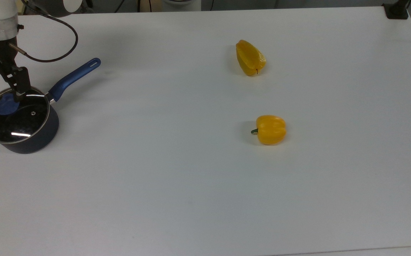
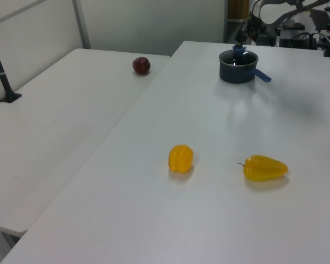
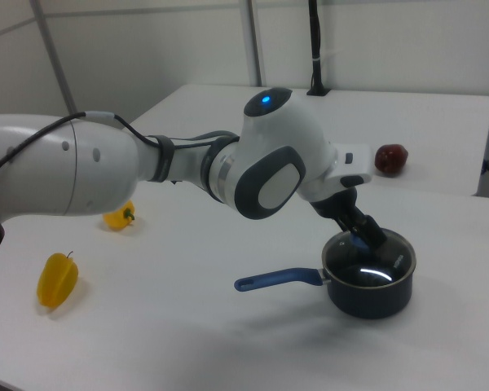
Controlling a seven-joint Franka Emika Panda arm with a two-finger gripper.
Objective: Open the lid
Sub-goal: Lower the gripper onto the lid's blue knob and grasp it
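Observation:
The lid is clear glass with a metal rim and a blue knob. It sits shut on the dark saucepan at the top view's left. My gripper hangs open right over the knob, one finger on each side of it. The right view has the fingers reaching down to the knob on the lid. In the left view the gripper is just above the saucepan at the table's far end.
The pan's blue handle points toward the top view's upper right. Two yellow peppers lie far off to the top view's right. A dark red fruit rests on the neighbouring table. A black cable loops off the arm.

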